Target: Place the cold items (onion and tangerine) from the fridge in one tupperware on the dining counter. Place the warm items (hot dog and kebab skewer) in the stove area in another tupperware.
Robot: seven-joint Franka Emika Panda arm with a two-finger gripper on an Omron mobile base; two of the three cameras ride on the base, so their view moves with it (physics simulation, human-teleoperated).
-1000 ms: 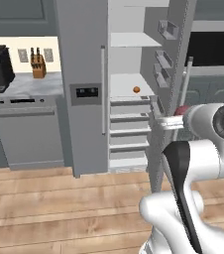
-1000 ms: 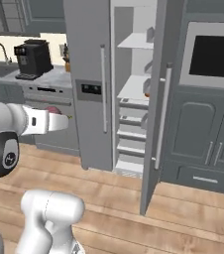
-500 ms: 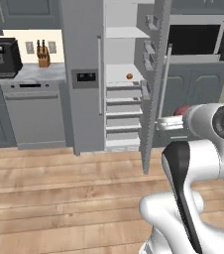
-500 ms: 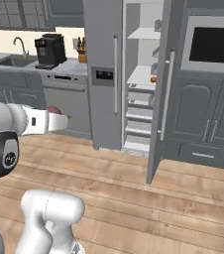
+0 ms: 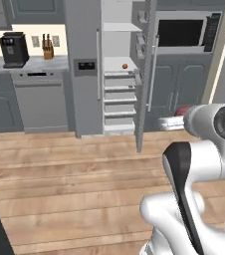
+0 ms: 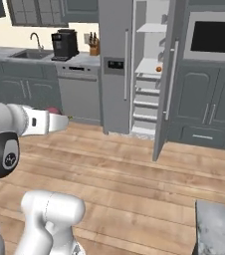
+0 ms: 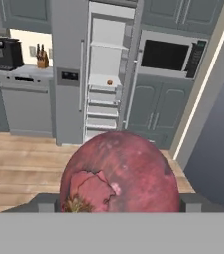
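A large red onion (image 7: 120,173) sits between the two dark fingertips (image 7: 44,202) of my gripper (image 7: 119,204), which is shut on it. A sliver of the onion's red skin also peeks out behind the hand in the left base view (image 5: 182,110) and in the right base view (image 6: 51,110). The small orange tangerine (image 7: 110,82) lies on a shelf inside the open fridge (image 7: 104,59), well ahead of the hand, and appears too in the base views (image 5: 124,65) (image 6: 158,68). The hot dog, kebab skewer and tupperware are out of view.
The fridge door (image 5: 145,74) stands open towards me. Left of the fridge are a dishwasher (image 5: 44,102), a coffee machine (image 5: 13,49) and a knife block (image 5: 47,50). A microwave (image 7: 169,55) is right of it. A grey counter corner (image 6: 218,228) sits low right above the wooden floor (image 5: 74,179).
The whole picture has shifted: the base has pulled back from the fridge, which now looks smaller and farther away. The onion stays in the gripper.
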